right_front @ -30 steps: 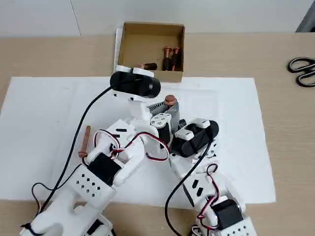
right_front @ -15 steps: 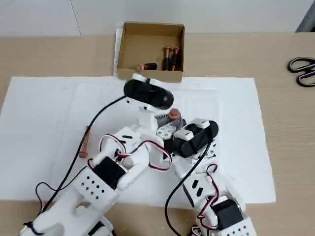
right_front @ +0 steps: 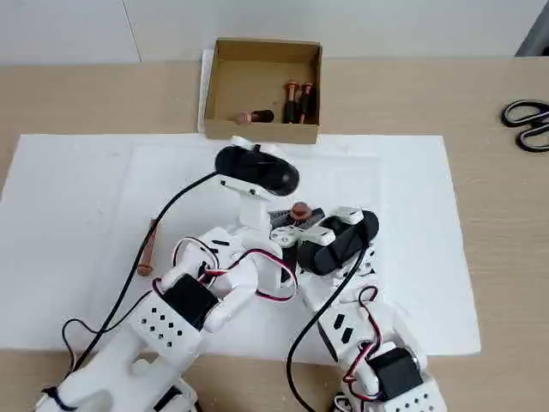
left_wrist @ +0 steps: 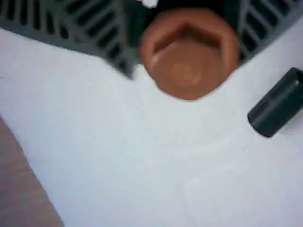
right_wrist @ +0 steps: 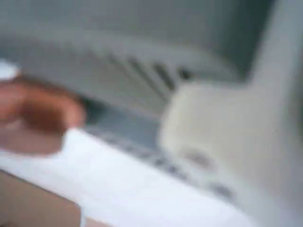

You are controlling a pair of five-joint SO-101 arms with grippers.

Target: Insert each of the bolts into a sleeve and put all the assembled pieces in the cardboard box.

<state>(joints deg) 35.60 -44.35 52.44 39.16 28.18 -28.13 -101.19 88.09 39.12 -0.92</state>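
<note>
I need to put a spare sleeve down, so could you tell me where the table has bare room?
Free: the white sheet left of the loose bolt; the sheet's right part, between the right arm and its edge; bare table between cardboard box and scissors. Crowded: mid-sheet, where it meets the left arm.

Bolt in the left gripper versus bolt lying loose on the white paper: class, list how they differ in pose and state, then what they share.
1. The held bolt is clamped in the left gripper; the loose bolt lies free of both grippers.
2. The held bolt presents its head, shaft hidden; the loose bolt lies flat on the white paper, shaft visible.
Shared: both are copper-coloured and outside the cardboard box.
</note>
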